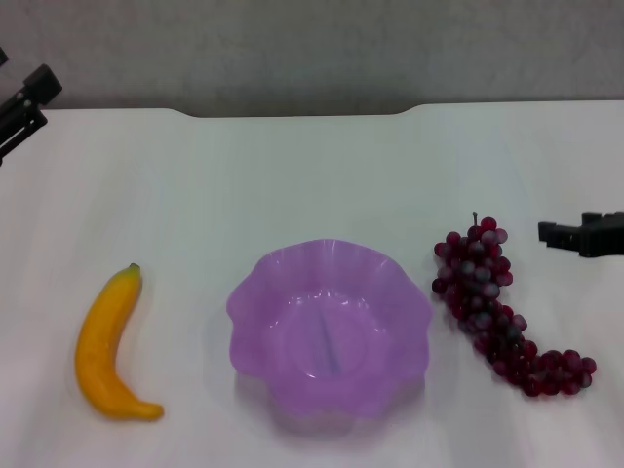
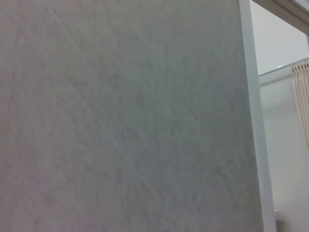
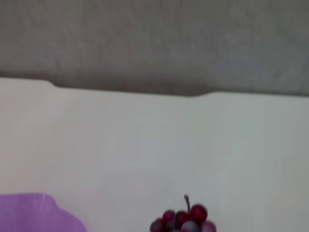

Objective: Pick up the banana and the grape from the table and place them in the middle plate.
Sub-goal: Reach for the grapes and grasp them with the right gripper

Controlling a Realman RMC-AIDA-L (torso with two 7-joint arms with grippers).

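Observation:
The yellow banana lies on the white table at the left of the purple scalloped plate, which stands in the middle near the front edge. The bunch of dark red grapes lies to the right of the plate; its stem end also shows in the right wrist view, with a bit of the plate's rim. My right gripper hovers at the right edge, just right of the grapes' stem end. My left gripper is at the far left, well behind the banana. The plate is empty.
A grey wall rises behind the table's back edge. The left wrist view shows a grey wall panel, a white frame and a beige curtain.

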